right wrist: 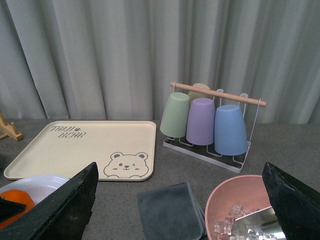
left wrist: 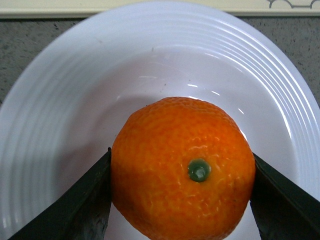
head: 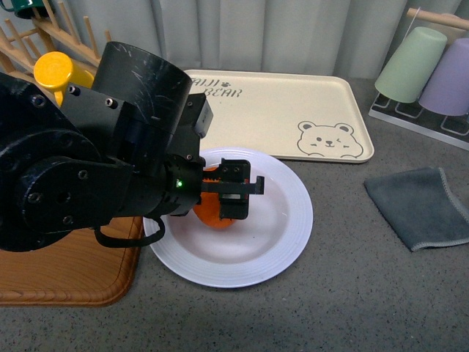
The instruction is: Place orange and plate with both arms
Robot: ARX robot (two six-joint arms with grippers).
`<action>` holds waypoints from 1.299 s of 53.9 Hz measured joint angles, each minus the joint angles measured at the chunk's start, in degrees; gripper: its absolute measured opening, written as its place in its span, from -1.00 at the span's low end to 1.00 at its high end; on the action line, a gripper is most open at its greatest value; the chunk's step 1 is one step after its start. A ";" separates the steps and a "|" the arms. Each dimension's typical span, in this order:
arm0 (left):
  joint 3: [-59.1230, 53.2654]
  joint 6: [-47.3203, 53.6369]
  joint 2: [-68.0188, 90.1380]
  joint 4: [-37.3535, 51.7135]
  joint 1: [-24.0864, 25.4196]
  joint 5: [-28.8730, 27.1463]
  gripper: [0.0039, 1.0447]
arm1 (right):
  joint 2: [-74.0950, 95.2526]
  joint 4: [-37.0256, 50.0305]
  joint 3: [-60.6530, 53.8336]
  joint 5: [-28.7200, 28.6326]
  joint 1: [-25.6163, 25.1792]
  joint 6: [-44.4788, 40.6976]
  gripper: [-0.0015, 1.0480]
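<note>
Now L jaws tight on orange (left wrist: 170, 150), well inside plate (head: 297, 220) rim; R jaws wide.

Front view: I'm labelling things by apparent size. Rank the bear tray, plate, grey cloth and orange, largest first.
1-2. bear tray and plate: about alike, so unranked.
3. grey cloth, cut off at the picture's edge.
4. orange, partly hidden.

Item, front view: my left gripper (head: 238, 192) is covering most of the orange (head: 212, 214), and my left arm is hiding the left rim of the plate (head: 286, 227). Left wrist view: the edge is cropping part of the orange and both fingers (left wrist: 75, 205). Right wrist view: the edge is cutting off the pink bowl (right wrist: 225, 200).
</note>
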 joint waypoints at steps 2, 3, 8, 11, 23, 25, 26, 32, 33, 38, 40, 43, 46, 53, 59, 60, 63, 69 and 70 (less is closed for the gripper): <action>0.15 0.00 0.22 -0.04 -0.09 -0.04 0.30 | 0.00 0.00 0.00 0.00 0.00 0.02 0.83; 0.22 0.00 0.22 -0.11 -0.09 -0.04 0.30 | 0.00 0.00 0.00 0.00 0.00 0.00 0.83; 0.72 -0.13 0.31 -0.98 -0.09 -0.02 0.30 | 0.00 0.00 0.00 0.00 0.00 0.02 0.83; 0.94 -0.15 0.31 -1.36 -0.07 0.04 0.30 | 0.00 0.00 0.00 0.00 0.00 0.00 0.83; 0.81 -0.63 -0.48 -2.23 0.96 -0.20 0.92 | 0.00 0.00 0.00 0.00 0.00 0.02 0.83; 0.52 -0.50 -1.22 -2.21 1.22 -0.55 0.90 | 0.00 0.00 0.00 0.00 0.00 0.02 0.83; 0.39 -0.39 -1.62 -2.19 1.31 -0.72 0.88 | 0.00 0.00 0.00 0.00 0.00 0.00 0.83; -1.84 0.98 -8.41 -0.59 3.15 -3.26 0.88 | 0.00 0.00 0.00 0.00 0.00 0.02 0.83; -2.32 1.42 -9.68 -0.31 3.54 -4.20 0.88 | 0.00 0.00 0.00 0.00 0.00 0.00 0.83; -5.53 2.25 -15.72 2.12 5.64 -7.23 0.88 | 0.00 0.00 0.00 0.00 0.00 0.02 0.83; -7.06 2.49 -17.75 2.91 6.49 -8.33 0.88 | 0.00 0.00 0.00 0.00 0.00 0.00 0.83; -10.12 2.84 -21.27 4.28 8.00 -9.40 0.88 | 0.00 0.00 0.00 0.00 0.00 0.02 0.83; -13.49 2.84 -24.98 4.74 9.73 -10.27 0.88 | 0.00 0.00 0.00 0.00 0.00 0.02 0.83; -23.32 2.64 -35.50 5.18 14.34 -12.33 0.88 | 0.00 0.00 0.00 0.00 0.00 0.00 0.83; -32.28 1.62 -46.29 1.95 16.65 -15.41 0.88 | 0.00 0.00 0.00 0.00 0.00 0.02 0.83; -33.07 1.66 -47.19 1.77 16.72 -15.63 0.88 | 0.00 0.00 0.00 0.00 0.00 0.02 0.83; -36.74 1.62 -51.80 0.35 16.98 -16.26 0.88 | 0.00 0.00 0.00 0.00 0.00 0.02 0.83; -41.07 0.55 -61.64 -4.94 18.71 -17.11 0.88 | 0.00 0.00 0.00 0.00 0.00 0.02 0.83; -41.40 0.46 -63.54 -5.70 19.12 -17.55 0.88 | 0.00 0.00 0.00 0.02 0.00 0.00 0.83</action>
